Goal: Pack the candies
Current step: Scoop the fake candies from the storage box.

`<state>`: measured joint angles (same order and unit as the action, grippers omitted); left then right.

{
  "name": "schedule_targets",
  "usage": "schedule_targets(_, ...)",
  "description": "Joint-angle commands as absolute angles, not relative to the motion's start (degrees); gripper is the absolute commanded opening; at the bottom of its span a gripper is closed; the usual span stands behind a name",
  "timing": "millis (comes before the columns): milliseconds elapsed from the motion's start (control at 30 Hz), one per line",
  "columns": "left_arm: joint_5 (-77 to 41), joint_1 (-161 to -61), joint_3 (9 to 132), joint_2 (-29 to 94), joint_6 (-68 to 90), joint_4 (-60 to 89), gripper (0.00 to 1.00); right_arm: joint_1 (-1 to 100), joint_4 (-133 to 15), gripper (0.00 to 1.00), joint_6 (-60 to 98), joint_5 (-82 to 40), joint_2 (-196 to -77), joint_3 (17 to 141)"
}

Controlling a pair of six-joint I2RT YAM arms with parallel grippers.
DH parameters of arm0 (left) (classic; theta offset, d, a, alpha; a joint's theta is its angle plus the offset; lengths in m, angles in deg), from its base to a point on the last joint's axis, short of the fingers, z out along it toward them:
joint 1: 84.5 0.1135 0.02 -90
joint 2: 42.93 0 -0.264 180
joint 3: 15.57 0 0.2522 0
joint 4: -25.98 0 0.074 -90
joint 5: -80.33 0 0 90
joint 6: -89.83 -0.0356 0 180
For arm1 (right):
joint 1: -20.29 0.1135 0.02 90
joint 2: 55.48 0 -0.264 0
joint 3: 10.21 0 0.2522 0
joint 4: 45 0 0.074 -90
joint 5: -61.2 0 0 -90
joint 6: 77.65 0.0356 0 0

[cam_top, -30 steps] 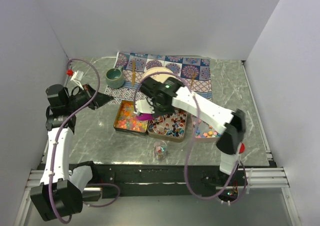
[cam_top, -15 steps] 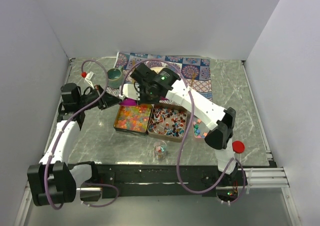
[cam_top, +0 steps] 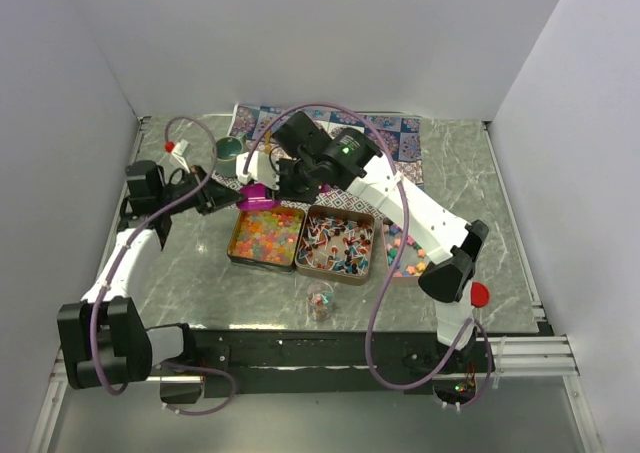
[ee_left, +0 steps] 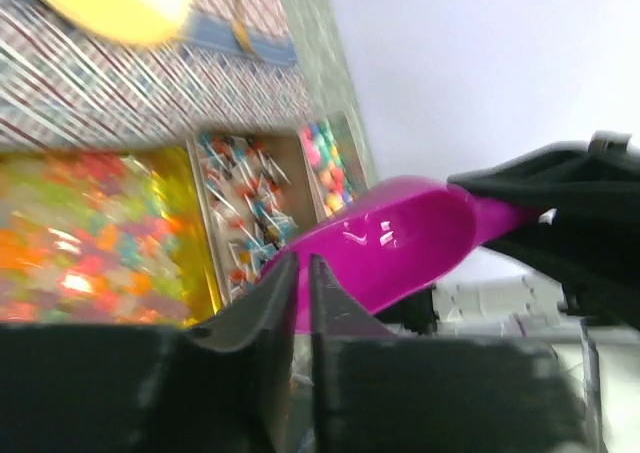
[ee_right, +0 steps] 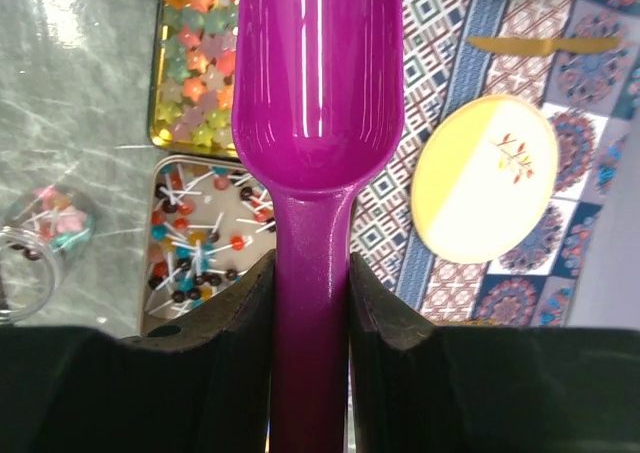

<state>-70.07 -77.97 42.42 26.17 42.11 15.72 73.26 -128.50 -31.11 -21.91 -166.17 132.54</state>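
Three open tins sit mid-table: orange-yellow-red gummies (cam_top: 265, 235), red-blue-white wrapped candies on sticks (cam_top: 338, 245), and pastel star candies (cam_top: 405, 255). My right gripper (cam_top: 274, 185) is shut on the handle of the purple scoop (cam_top: 256, 194), held above the back-left corner of the gummy tin. In the right wrist view the scoop (ee_right: 318, 83) is empty, with the gummies and the stick candies (ee_right: 200, 243) below it. My left gripper (cam_top: 226, 199) is shut and empty, just left of the scoop (ee_left: 400, 233). The left wrist view shows the gummies (ee_left: 90, 233).
A small glass jar (cam_top: 320, 300) holding a few candies stands near the front edge. A round red lid (cam_top: 479, 294) lies at the front right. A patterned mat (cam_top: 395, 138) at the back carries a yellow plate (ee_right: 485, 178) and a green cup (cam_top: 229, 149).
My right arm has swung the scoop from over the tins to the back left. My left arm has moved right and back, towards the scoop.
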Motion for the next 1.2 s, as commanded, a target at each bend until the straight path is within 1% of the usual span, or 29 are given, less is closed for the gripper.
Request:
schedule_targets(0, -64.62, -70.89, 53.27, 22.73, 37.11, 7.96, 0.27, 71.98, -128.54, 0.0, -36.07, -23.61, -165.86, 131.53)
schedule_targets(33, -62.08, -68.87, 54.78, 21.94, 32.4, 3.82, 0.32, 71.45, -129.42, 0.0, -38.34, -25.1, -166.39, 130.74)
schedule_targets(67, -58.74, -68.51, 56.27, 21.06, 29.74, -0.22, 0.4, 70.75, -130.21, 0.0, -39.67, -27.64, -167.35, 129.25)
schedule_targets(100, -50.97, -68.33, 57.68, 20.96, 27.63, -3.66, 0.43, 70.57, -130.48, 0.0, -41.16, -28.7, -167.62, 128.72)
schedule_targets(133, -46.97, -68.33, 57.17, 20.7, 26.21, -8.56, 0.45, 70.48, -130.92, 0.0, -44.13, -30.28, -167.97, 128.54)
schedule_targets(167, -43.54, -68.41, 55.77, 20.52, 26.72, -9.74, 0.46, 70.48, -131.27, 0.0, -45.99, -31.25, -168.93, 128.53)
schedule_targets(233, -35.46, -68.33, 49.37, 20.35, 30.13, -11.94, 0.43, 70.3, -132.85, 0.0, -51.51, -34.33, -170.17, 129.32)
schedule_targets(267, -35.25, -68.33, 46.65, 20.35, 31.72, -11.69, 0.38, 70.21, -133.38, 0.0, -53.2, -35.56, -171.83, 130.37)
schedule_targets(300, -35.68, -68.33, 40.88, 20.35, 33.3, -11.17, 0.35, 70.13, -133.91, 0.0, -54.87, -37.66, -172.71, 130.82)
schedule_targets(333, -37.51, -68.24, 37.69, 19.65, 37.58, -8.29, 0.31, 69.86, -135.04, 0.0, -58.02, -38.99, -173.68, 131.25)
schedule_targets(367, -38.4, -67.98, 34.26, 18.6, 40.32, -6.17, 0.19, 69.69, -135.32, 0.0, -59.44, -39.87, -175.25, 132.22)
schedule_targets(400, -39.1, -67.45, 29.27, 17.72, 42.35, -5.02, 0.12, 69.34, -135.49, 0.0, -61.02, -40.66, -176.05, 132.75)
schedule_targets(433, -38.85, -67.27, 27.74, 16.84, 43.94, -4.4, 0.04, 69.16, -135.75, 0.0, -63.73, -42.76, -176.84, 133.28)
schedule_targets(467, -38.76, -67.27, 26.77, 16.57, 44.39, -4.66, 0.01, 69.07, -135.93, 0.0, -65.15, -43.65, -178.07, 134.06)
schedule_targets(567, -36.83, -67.71, 25.27, 17.44, 44.83, -5.89, 0.01, 68.98, -135.85, 0.0, -69.46, -47.25, -180.18, 134.86)
schedule_targets(700, -37.79, -69.63, 22.19, 20.78, 47.63, -3.44, 0.01, 69.42, -134.71, 0.0, -73.86, -50.94, -182.04, 134.86)
schedule_targets(867, -37.53, -70.44, 22.28, 24.39, 47.11, -2.73, 0.01, 70.74, -133.47, 0.0, -76.68, -53.85, -184.5, 135.48)
schedule_targets(1067, -37.53, -71.05, 21.84, 23.43, 47.64, -1.67, 0.01, 73.11, -132.33, 0.0, -79.31, -56.31, -186.17, 134.51)
schedule_targets(1167, -37.62, -71.49, 21.48, 22.81, 48.52, -0.36, 0.01, 73.9, -129.61, 0.0, -81.86, -58.86, -185.64, 131.79)
